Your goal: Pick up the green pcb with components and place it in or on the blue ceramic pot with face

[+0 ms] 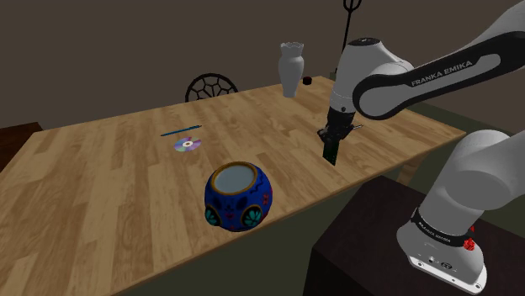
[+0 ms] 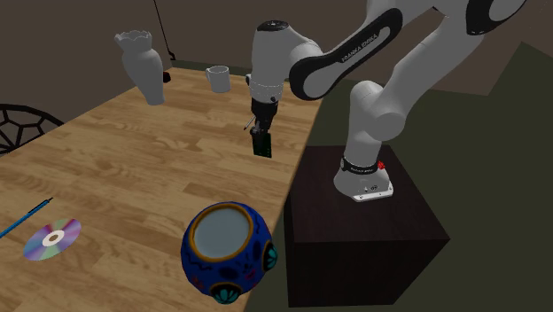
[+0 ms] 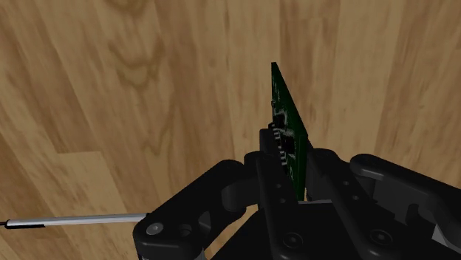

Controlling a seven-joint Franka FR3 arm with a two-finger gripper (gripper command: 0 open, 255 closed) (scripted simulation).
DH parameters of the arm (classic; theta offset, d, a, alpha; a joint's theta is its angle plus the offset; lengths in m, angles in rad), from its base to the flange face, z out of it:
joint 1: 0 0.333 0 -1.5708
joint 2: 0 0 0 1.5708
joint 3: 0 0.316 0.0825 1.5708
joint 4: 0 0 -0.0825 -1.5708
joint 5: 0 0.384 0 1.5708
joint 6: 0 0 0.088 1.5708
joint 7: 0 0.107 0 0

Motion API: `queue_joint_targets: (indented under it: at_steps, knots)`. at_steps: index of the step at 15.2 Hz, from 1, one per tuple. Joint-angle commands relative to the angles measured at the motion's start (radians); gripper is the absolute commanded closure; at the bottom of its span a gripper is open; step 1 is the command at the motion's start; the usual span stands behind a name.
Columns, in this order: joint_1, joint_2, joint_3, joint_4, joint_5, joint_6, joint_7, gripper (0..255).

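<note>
Fingers (image 3: pixel 272 166) sit nearest the wrist lens, drawn close together and clamping one end of the pcb (image 3: pixel 287 111). So my gripper (image 3: pixel 295 166) is nearly closed and loaded. Board attitude: edge-on to that lens, long axis running straight out along the fingers. Shoulder view: gripper (image 1: pixel 334 134) points down and the pcb (image 1: pixel 331 152) hangs below it, long axis vertical, lower end apparently clear of the table (image 1: pixel 101 193). Second exterior view agrees: gripper (image 2: pixel 260 124), pcb (image 2: pixel 260 144) dangling under it near the table edge on the stand (image 2: pixel 363 222) side. Target: the pot (image 1: pixel 244 208) stands mouth up, well apart from the board. Bearing from the claw is the shoulder view's lower left. In the second exterior view the pot (image 2: pixel 221 273) also lies lower left, toward that camera and along the same table edge. Judgement: next is a sideways carry along that edge until the board hangs over the mouth, then a straight descent, end first. Risk: travelling too low and catching the board's lower end on the rim.
</note>
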State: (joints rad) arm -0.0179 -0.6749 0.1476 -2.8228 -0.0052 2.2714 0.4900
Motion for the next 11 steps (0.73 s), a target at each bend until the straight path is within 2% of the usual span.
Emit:
queue_joint_targets:
  at_steps: [1,3,11]
  knots:
    - [0.000,0.000,0.000,0.000,0.000,0.000,0.000,255]
    - [0.000,0.000,0.000,0.000,0.000,0.000,0.000,255]
    - [0.002,-0.053,-0.011,0.079,0.001,-0.132,-0.012,255]
